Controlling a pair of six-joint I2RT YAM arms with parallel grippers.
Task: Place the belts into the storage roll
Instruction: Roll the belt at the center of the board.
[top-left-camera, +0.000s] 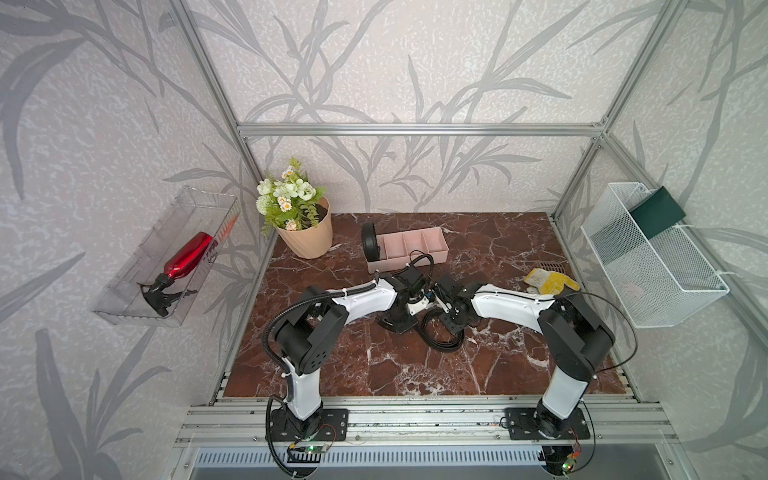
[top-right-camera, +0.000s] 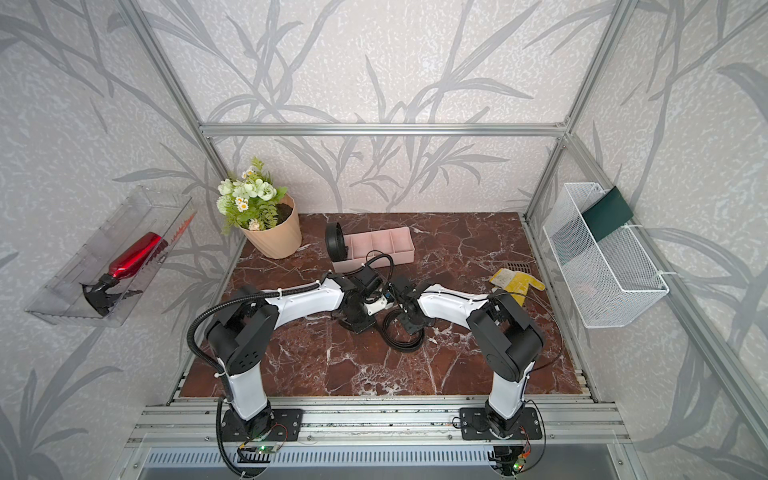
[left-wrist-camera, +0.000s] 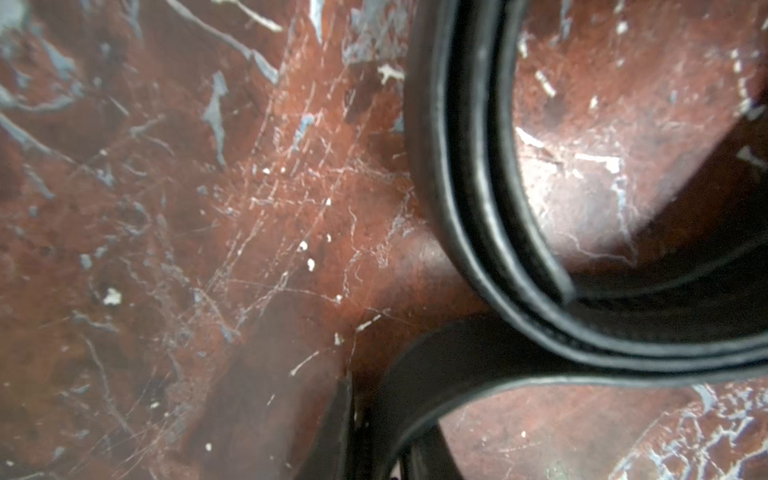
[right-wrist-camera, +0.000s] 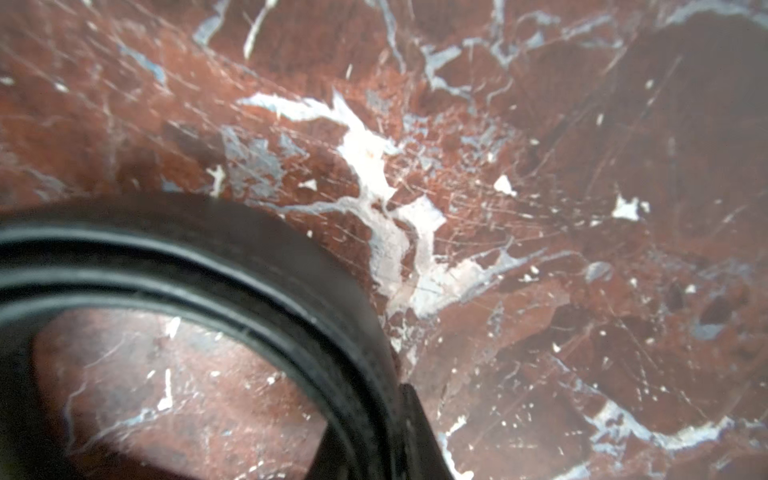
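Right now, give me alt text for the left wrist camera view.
Close-up of a coiled black belt lying in loops on a scratched red-brown marble tabletop. The coil's layered edges curve through the frame; the picture is slightly blurred.

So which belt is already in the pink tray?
The coiled belt standing on edge in the end compartment of the pink tray nearest the flowerpot. The other belt lies looped on the marble table between the two arms.

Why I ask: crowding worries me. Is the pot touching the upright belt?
Apart. Both top views show bare marble between the pot and the upright belt.
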